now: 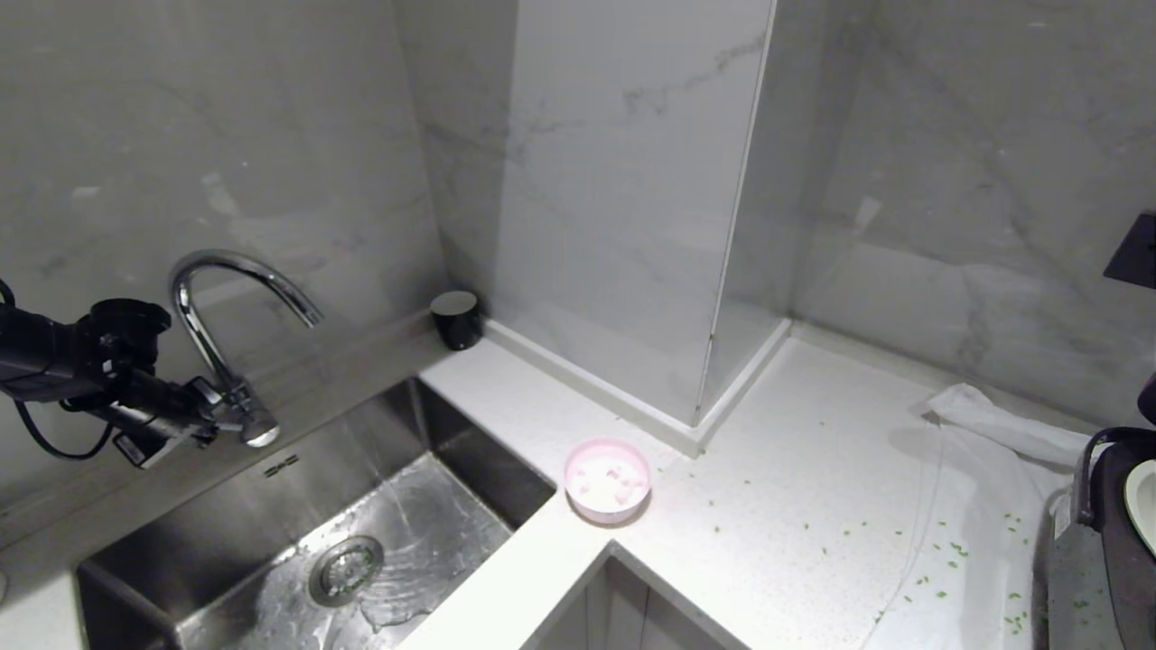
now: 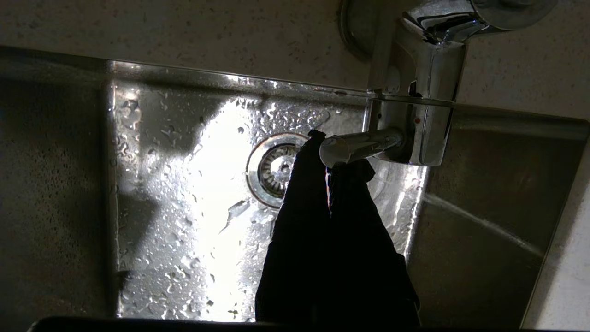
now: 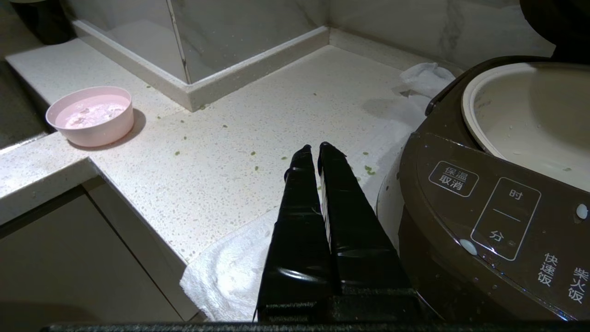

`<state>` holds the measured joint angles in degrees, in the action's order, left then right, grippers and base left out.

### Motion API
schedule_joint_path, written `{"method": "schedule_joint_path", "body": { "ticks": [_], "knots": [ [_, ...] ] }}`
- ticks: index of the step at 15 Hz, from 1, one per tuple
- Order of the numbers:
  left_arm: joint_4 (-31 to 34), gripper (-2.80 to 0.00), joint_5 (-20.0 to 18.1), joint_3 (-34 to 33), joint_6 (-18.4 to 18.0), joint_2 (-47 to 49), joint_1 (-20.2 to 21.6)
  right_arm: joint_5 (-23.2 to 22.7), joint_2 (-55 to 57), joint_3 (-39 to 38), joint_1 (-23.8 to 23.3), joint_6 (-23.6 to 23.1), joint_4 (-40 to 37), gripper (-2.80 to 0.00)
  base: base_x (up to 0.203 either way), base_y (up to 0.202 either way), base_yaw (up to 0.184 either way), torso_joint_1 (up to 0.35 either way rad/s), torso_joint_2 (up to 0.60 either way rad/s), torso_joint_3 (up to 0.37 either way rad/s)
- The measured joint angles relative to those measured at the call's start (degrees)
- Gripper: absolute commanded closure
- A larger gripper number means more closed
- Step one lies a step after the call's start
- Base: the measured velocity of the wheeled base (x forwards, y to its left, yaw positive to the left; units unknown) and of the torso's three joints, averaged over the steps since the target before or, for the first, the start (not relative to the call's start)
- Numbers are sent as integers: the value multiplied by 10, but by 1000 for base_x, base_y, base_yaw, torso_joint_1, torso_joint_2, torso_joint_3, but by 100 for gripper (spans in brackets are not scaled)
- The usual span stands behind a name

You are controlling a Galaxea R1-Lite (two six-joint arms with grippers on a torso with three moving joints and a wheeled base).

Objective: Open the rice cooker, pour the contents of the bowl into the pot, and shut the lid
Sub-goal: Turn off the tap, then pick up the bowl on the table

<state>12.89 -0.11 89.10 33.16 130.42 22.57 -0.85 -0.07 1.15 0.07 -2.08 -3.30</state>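
The pale pink bowl [image 1: 607, 478] [image 3: 92, 115] stands on the white counter by the sink's corner, with whitish contents inside. At the far right the brown rice cooker [image 1: 1129, 542] [image 3: 484, 207] has its lid up. Only a dark edge of the lid [image 3: 551, 18] shows. The cream pot [image 3: 530, 110] [image 1: 1145, 501] lies uncovered. My left gripper [image 1: 212, 422] [image 2: 329, 159] is shut, with its tips against the end of the faucet lever [image 2: 355, 146] over the sink. My right gripper [image 3: 315, 148] is shut on nothing and hangs just left of the cooker.
The wet steel sink [image 1: 433, 524] and its chrome faucet [image 1: 226, 271] fill the left. A small black cup [image 1: 456, 318] stands in the back corner. A white cloth [image 1: 993, 433] [image 3: 230, 272] lies under and beside the cooker. Green specks dot the counter [image 1: 813, 469].
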Motion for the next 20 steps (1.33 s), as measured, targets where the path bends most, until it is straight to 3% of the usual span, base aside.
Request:
{"method": "schedule_joint_path", "body": {
  "ticks": [7,11,15,20],
  "knots": [
    [5,0,1,3,3,-3,2,0,0,0,0,0,0,0,0,0,0,0,0,0],
    [12,0,-8,-33,2,-31,-8,0,0,0,0,0,0,0,0,0,0,0,0,0],
    [12,0,-37,-102,1,-97,-50,0,0,0,0,0,0,0,0,0,0,0,0,0],
    [14,0,-40,-141,1,-142,-121,0,0,0,0,0,0,0,0,0,0,0,0,0]
  ]
}}
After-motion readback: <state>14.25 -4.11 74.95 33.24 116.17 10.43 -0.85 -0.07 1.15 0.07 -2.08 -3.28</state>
